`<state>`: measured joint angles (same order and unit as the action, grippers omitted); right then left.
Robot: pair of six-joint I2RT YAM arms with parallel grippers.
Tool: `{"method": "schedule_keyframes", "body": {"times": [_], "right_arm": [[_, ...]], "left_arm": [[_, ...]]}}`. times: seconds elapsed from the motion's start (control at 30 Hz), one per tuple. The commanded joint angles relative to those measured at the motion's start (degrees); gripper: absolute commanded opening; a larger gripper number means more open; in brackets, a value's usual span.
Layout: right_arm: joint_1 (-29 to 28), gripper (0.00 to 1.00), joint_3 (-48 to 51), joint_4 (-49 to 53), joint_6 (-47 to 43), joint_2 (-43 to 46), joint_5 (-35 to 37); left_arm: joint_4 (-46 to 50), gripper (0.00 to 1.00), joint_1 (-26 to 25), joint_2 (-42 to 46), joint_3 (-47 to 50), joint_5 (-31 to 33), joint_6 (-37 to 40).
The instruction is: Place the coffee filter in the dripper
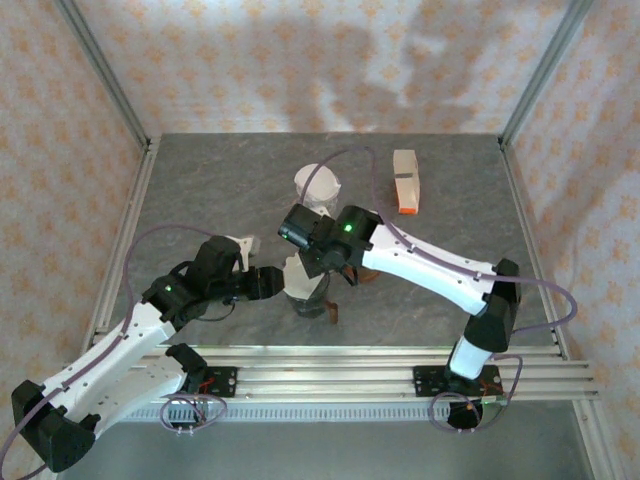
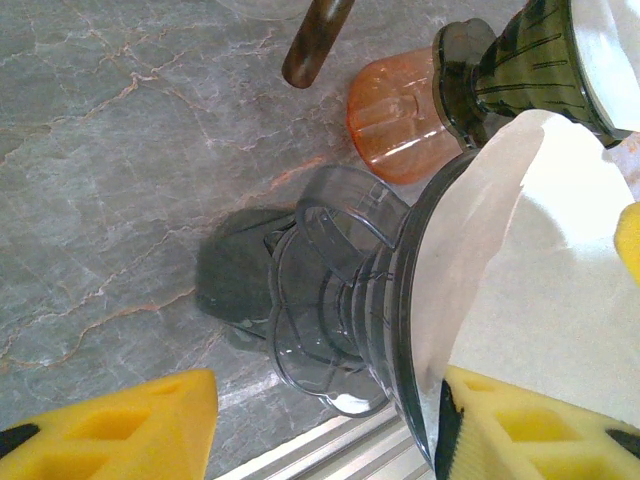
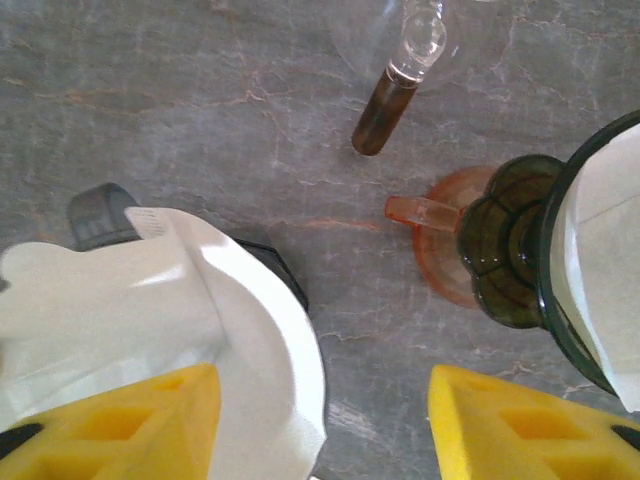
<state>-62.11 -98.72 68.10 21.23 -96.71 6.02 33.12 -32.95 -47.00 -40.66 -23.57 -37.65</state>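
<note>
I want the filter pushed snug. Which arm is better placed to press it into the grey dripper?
Probably right: the right gripper is open, looking down on the filter from above, one finger beside it. The left gripper sits side-on to the grey dripper, better for steadying it.

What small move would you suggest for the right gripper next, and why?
Probably lift the right gripper straight up and clear. Its jaws stand open over the white filter, which already sits inside the clear dripper, so nothing seems left to hold. A sideways exit might catch the filter's edge and drag it out.
</note>
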Motion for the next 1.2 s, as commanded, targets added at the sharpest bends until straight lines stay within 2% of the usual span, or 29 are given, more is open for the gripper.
{"method": "schedule_keyframes", "body": {"times": [0.0,0.2,0.83,1.17], "right_arm": [[-0.43,0.61,-1.56,1.06,-1.73,-1.19,-1.68],[-0.47,0.65,-0.16,0.27,-1.70,-4.50,-5.43],[1.24,0.65,8.28,-4.17,-0.52,-5.91,-5.76],[1.75,0.65,10.18,-6.38,-0.22,-6.13,-6.26]], "left_arm": [[-0.25,0.58,0.51,-0.02,0.54,0.81,-0.06],[-0.08,0.58,0.52,-0.03,0.28,0.89,0.03],[-0.17,0.59,0.51,-0.72,0.15,0.87,0.29],[-0.63,0.68,0.52,-1.04,0.22,0.53,-0.30]]}}
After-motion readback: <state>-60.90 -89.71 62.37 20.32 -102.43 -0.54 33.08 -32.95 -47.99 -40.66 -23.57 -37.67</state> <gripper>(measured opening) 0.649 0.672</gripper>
